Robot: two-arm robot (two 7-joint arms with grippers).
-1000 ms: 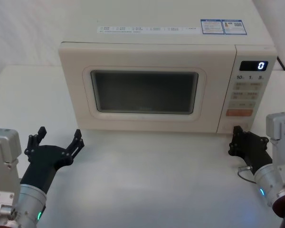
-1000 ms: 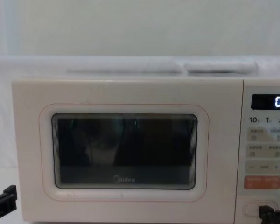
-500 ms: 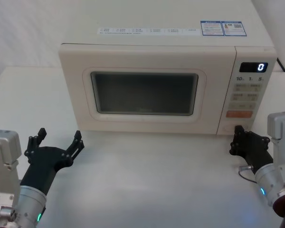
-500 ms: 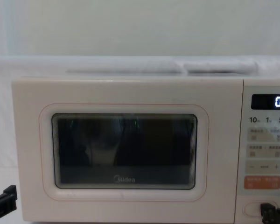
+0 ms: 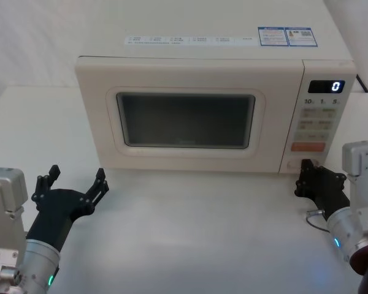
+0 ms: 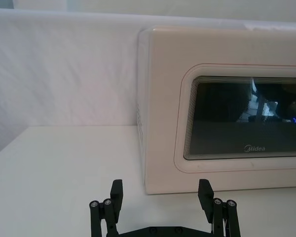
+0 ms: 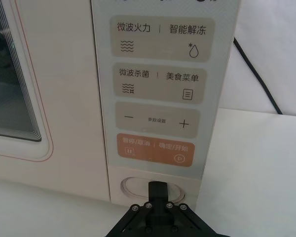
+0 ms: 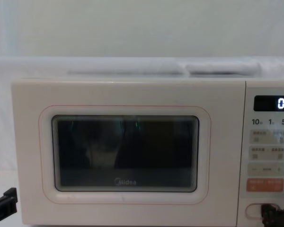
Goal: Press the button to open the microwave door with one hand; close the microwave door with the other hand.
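The right black angular gripper (image 7: 158, 190), fingers closed together and holding nothing, touches the wide cream pill-shaped button (image 7: 130, 186) at the control panel's bottom. The cream-white microwave door (image 5: 184, 116) sits shut. The left gripper (image 5: 73, 184), fingers spread, hovers over bare white desk (image 5: 196, 233) near its front-left edge.
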